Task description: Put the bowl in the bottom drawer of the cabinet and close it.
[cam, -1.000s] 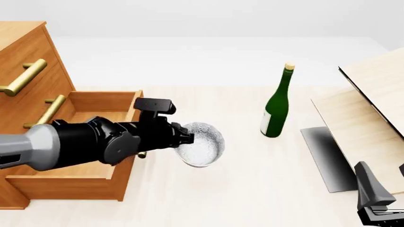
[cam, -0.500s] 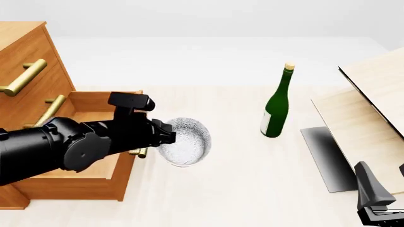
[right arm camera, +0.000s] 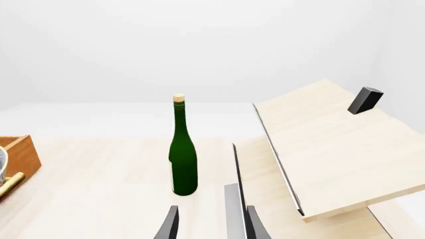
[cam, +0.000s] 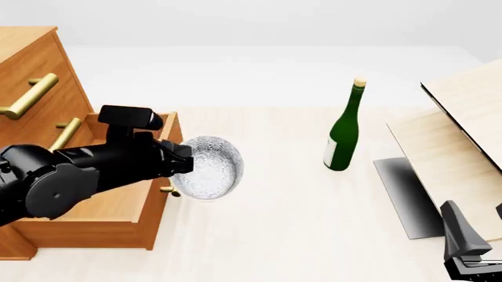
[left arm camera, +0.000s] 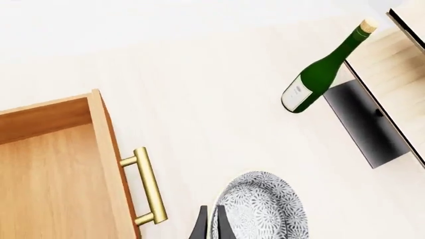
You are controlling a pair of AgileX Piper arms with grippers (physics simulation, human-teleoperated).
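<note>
The speckled white bowl (cam: 208, 168) hangs tilted on edge in the air, with my left gripper (cam: 186, 164) shut on its rim. It is just outside the front panel of the open bottom drawer (cam: 88, 215), beside the brass handle (left arm camera: 149, 186). The left wrist view shows the bowl (left arm camera: 264, 209) pinched between the two dark fingers (left arm camera: 201, 228), and the bare drawer floor (left arm camera: 47, 184). The cabinet (cam: 32, 82) rises at the far left. My right gripper (right arm camera: 212, 226) is low at the table's near right, open and holding nothing.
A green wine bottle (cam: 342, 134) stands upright in the middle of the table. Pale wood boards (cam: 462, 135) lean on a dark stand (cam: 404, 197) at the right. The two upper drawers show brass handles (cam: 30, 96).
My left arm has carried the bowl leftward and slightly up, from mid-table to the drawer's front edge. The right arm has stayed still.
</note>
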